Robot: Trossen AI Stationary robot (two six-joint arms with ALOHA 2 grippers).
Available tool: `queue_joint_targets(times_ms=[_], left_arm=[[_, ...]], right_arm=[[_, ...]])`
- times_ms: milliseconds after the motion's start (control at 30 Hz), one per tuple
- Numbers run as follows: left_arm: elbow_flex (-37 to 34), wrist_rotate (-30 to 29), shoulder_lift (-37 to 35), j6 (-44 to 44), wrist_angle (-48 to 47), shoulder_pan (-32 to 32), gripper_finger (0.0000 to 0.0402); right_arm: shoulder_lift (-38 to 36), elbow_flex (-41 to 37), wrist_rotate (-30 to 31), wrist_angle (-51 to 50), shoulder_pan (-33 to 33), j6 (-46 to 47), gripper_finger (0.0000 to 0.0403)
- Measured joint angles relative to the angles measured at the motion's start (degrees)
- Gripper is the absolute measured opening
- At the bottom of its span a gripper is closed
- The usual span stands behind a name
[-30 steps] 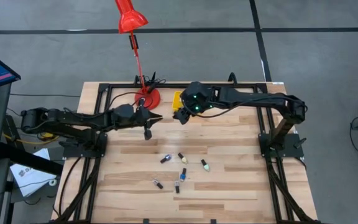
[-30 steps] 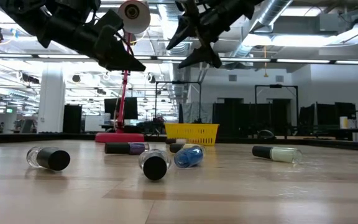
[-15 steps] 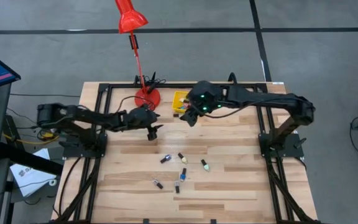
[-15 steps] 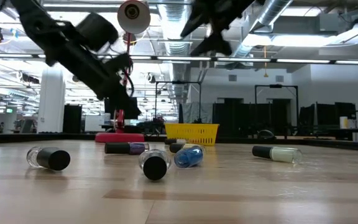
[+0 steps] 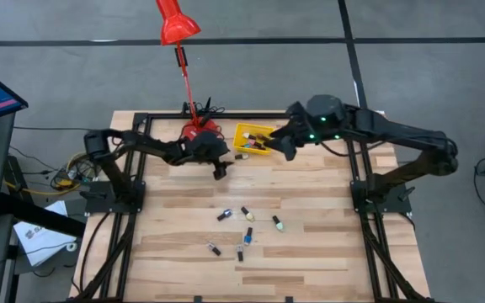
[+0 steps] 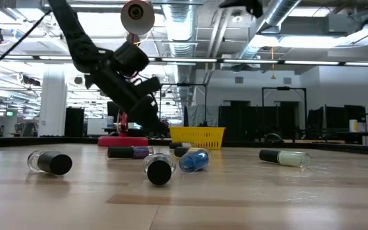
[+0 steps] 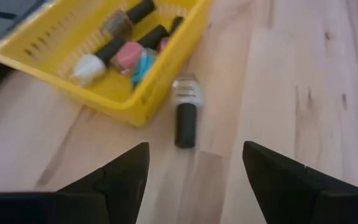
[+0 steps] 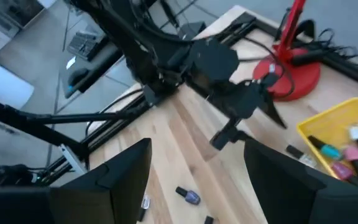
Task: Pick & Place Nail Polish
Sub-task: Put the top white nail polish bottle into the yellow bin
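Left gripper [image 7: 194, 168] just sprang open, empty! Its bottle [image 7: 186, 109] lies on the table beside the yellow bin [image 7: 55, 59], not inside: a miss. Farther off, right gripper [image 5: 276, 145] hovers open over the bin.

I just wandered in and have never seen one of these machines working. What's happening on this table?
Two robot arms are gathering little nail polish bottles into a yellow bin at the back of the table. The left gripper hangs open beside the bin, with one bottle lying on the table right against the bin's outside wall. Several bottles are already inside. The right gripper is open and empty on the bin's other side. A handful of bottles lie loose mid-table.
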Motion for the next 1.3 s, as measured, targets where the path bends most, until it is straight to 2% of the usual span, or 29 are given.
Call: queue_joint_targets(times_ms=[133, 533, 667, 967, 1300], left_arm=[[1.5, 0.1, 2.8, 0.1, 0.3, 0.0, 0.0253], [4.2, -0.2, 8.5, -0.3, 2.6, 0.2, 0.0252], [4.1, 0.0, 8.6, -0.3, 3.0, 0.2, 0.0248], [4.2, 2.9, 8.6, -0.4, 3.4, 1.8, 0.0211], [4.2, 3.1, 8.6, 1.6, 3.4, 1.5, 0.0208]], right_arm=[[-1.9, 0.0, 2.5, -0.6, 0.6, 0.0, 0.0248], [-2.4, 0.0, 2.7, -0.9, 0.9, -0.4, 0.0248], [-2.4, 0.0, 2.7, -0.9, 1.0, -0.5, 0.0248], [-2.4, 0.0, 2.6, -0.8, 0.9, -1.4, 0.0248], [-2.4, 0.0, 2.6, -0.8, 0.9, -1.5, 0.0248]])
